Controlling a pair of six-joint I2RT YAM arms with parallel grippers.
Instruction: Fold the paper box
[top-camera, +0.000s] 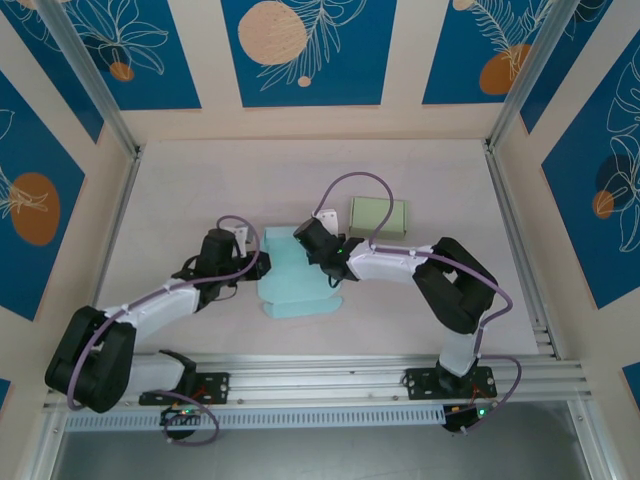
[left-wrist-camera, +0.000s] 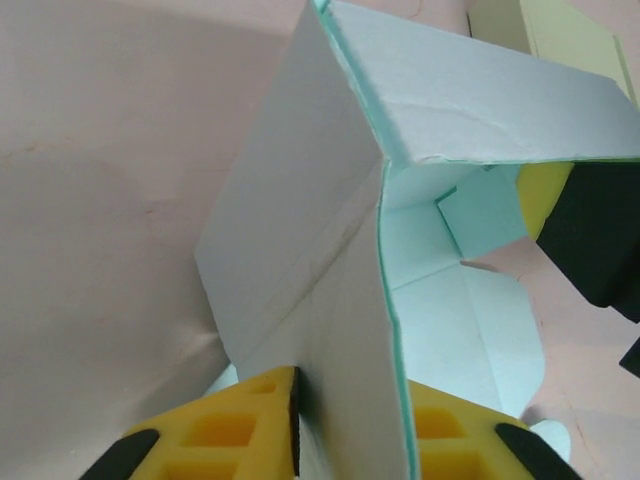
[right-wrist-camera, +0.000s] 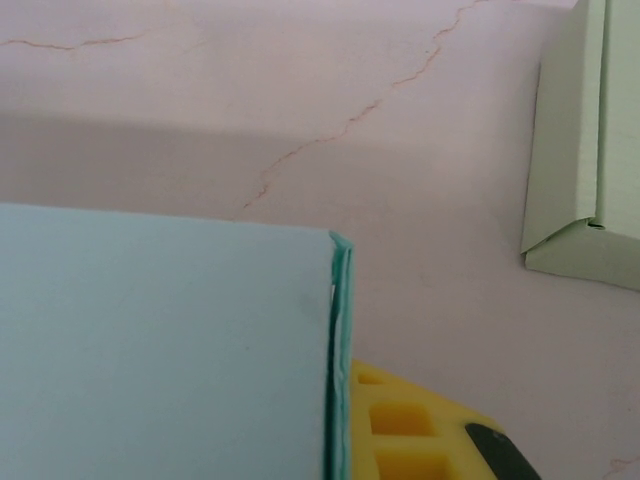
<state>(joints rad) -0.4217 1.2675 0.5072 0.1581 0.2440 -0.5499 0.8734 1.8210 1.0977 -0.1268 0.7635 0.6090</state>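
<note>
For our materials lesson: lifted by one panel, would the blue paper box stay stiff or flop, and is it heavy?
Probably light: the blue paper box is thin sheet, edge-on in the right wrist view. Likely to hinge at its creases, where panels meet at angles in the left wrist view. Each panel looks flat, so probably stiff between folds.

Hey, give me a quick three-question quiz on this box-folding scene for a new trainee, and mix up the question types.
1. True or false: the left hand is pinching a wall of the light blue paper box.
2. Which is nearest the pale green box? A) left hand B) right hand C) left arm's base
3. Fill in: the light blue paper box is gripped by ___ hand(s).
Key: 1 false; 2 B; 3 one.
</note>
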